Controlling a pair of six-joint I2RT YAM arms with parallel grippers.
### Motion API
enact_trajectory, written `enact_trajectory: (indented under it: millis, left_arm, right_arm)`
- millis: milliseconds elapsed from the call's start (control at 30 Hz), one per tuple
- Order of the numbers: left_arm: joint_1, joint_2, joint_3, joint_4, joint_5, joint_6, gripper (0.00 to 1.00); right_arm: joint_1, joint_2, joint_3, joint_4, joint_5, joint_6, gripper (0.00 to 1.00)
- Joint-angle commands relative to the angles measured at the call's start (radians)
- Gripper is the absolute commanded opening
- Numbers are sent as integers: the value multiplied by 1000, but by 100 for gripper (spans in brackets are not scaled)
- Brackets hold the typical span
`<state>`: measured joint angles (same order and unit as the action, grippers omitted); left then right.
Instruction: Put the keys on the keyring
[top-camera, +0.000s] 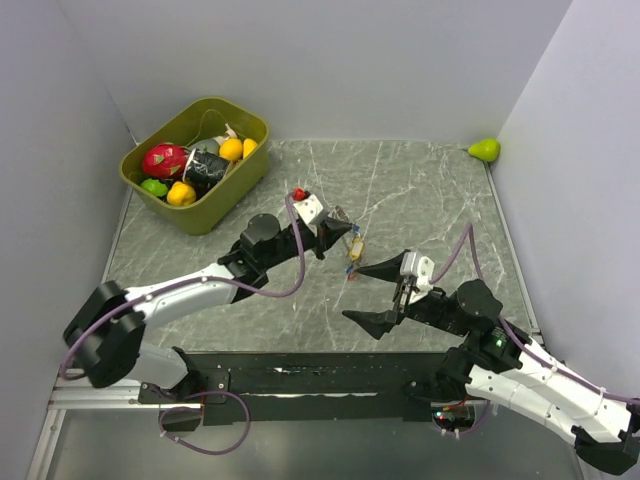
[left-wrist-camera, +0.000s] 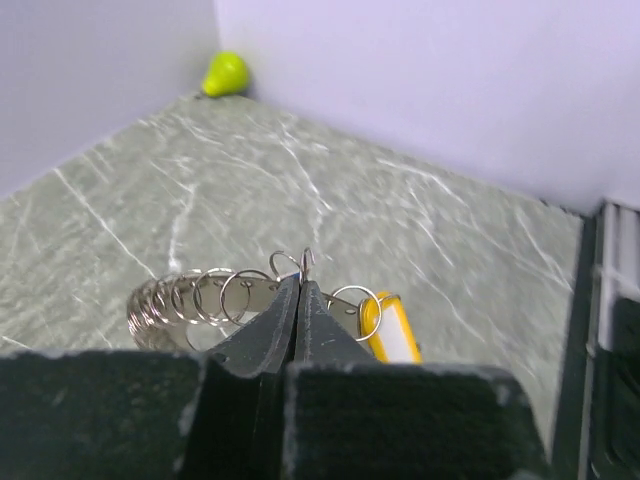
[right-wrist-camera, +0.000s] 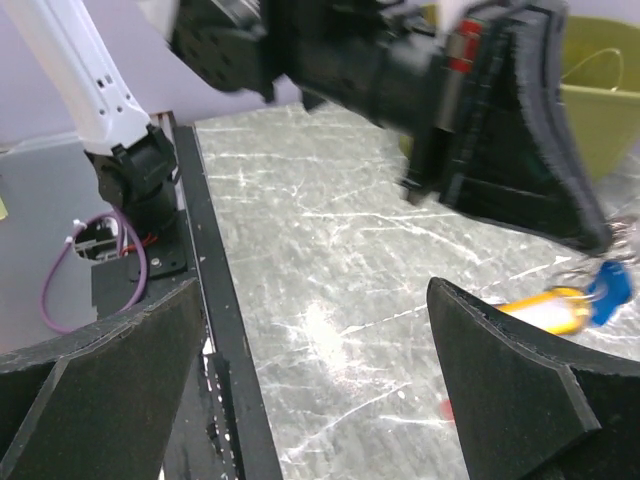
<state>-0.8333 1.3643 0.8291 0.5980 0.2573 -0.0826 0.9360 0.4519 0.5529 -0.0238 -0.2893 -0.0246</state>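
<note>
My left gripper (top-camera: 333, 233) is shut on the keyring (left-wrist-camera: 200, 300), a silvery metal piece carrying several small wire loops, and holds it above the marble table (top-camera: 420, 200). A yellow-tagged key (left-wrist-camera: 390, 335) hangs from the ring just right of the closed fingers (left-wrist-camera: 285, 330). In the right wrist view the same yellow key (right-wrist-camera: 545, 305) dangles with a blue-tagged key (right-wrist-camera: 610, 285) under the left gripper (right-wrist-camera: 590, 235). A small red tag, blurred, hangs with them. My right gripper (top-camera: 356, 295) stands wide open just beside the hanging keys (top-camera: 354, 250), nothing between its fingers (right-wrist-camera: 500, 370).
An olive bin (top-camera: 240, 175) with fruit toys sits at the back left. A green pear toy (top-camera: 485, 150) rests in the far right corner. Pale walls close in the table on three sides. A black rail (top-camera: 300, 375) runs along the near edge.
</note>
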Motion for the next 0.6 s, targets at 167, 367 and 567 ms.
enact_trajectory:
  millis: [167,367,567]
  left_arm:
    - [33,254,-102,536,-116,-175,1]
    - [-7,343,-271,781,-208,-249,1]
    - [-39,328,-360,821,-254,-250,1]
  right_arm:
    - [0,2,13,-31,22,22,100]
    - [0,8,13,-45,19,23,100]
    - [0,24,16,-38,12,51,100]
